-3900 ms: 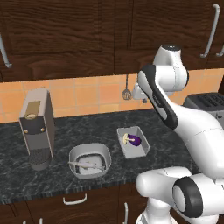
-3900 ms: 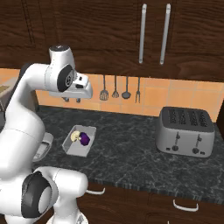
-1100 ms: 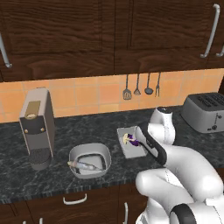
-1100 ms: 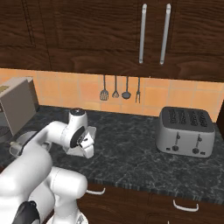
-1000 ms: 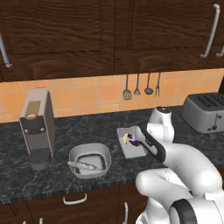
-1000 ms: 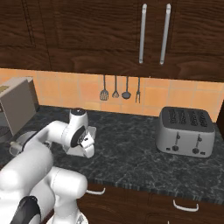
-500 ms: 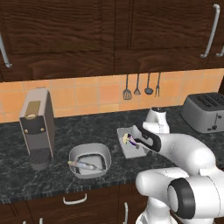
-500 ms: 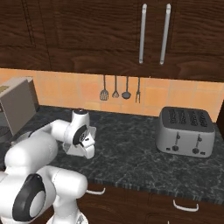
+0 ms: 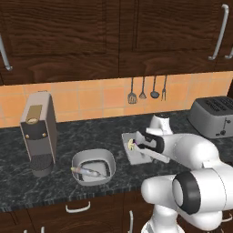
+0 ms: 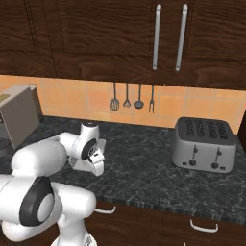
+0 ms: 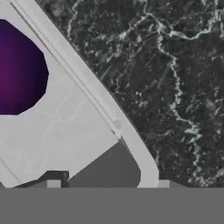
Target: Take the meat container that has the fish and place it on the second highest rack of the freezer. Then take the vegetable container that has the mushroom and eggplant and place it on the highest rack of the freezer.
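Note:
The vegetable container [image 9: 134, 154] is a white tray on the dark counter. It holds a purple eggplant [image 11: 19, 74] and a small tan mushroom [image 9: 132, 144]. My gripper [image 9: 144, 146] is low over the tray's right side. In the hand view the gripper [image 11: 109, 183] stands astride the tray's wall [image 11: 131, 135], one fingertip [image 11: 54, 183] inside and the other outside, still open. The meat container [image 9: 93, 167], a grey tub with the slim fish [image 9: 86, 171], sits to the tray's left, apart from my arm. The freezer and its racks are out of view.
A coffee machine [image 9: 38, 132] stands at the counter's left. A silver toaster [image 10: 204, 143] stands at the right. Utensils [image 10: 132, 98] hang on the tiled wall under dark cabinets. Bare counter [image 10: 144, 168] lies between the tray and the toaster.
The hand has swung in and down onto the tray's right wall, and its jaws have narrowed somewhat. Tray and tub have stayed in place.

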You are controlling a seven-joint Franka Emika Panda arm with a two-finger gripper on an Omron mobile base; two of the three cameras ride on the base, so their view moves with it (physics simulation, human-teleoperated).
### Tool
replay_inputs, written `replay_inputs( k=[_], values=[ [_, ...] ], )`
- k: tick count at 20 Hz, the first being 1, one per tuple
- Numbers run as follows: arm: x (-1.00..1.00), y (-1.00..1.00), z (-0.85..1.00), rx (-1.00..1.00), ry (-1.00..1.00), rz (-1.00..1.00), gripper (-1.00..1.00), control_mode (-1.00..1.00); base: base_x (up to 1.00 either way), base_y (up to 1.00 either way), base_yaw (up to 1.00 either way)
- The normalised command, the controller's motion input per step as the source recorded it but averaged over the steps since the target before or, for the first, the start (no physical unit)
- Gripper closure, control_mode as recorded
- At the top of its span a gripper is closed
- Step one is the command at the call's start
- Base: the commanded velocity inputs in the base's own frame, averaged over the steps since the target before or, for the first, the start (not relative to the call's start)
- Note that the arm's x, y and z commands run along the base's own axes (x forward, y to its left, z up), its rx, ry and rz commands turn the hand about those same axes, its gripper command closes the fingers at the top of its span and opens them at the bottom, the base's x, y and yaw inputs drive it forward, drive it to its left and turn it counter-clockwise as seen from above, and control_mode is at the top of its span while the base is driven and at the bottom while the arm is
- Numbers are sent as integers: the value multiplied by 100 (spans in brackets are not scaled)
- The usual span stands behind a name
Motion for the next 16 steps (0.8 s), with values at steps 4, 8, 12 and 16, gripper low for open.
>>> replay_inputs(
  k=[4, 8, 12, 16],
  values=[
    [0, 0, -6, 0, 0, 0, 100, -100, 0, 0, 0],
    [-10, -2, 9, 0, 0, 0, 100, -100, 0, 0, 0],
    [-31, -7, 21, 3, -3, -1, 100, -100, 0, 0, 0],
    [-46, -1, 52, 6, -15, -5, 100, -100, 0, 0, 0]
  ],
)
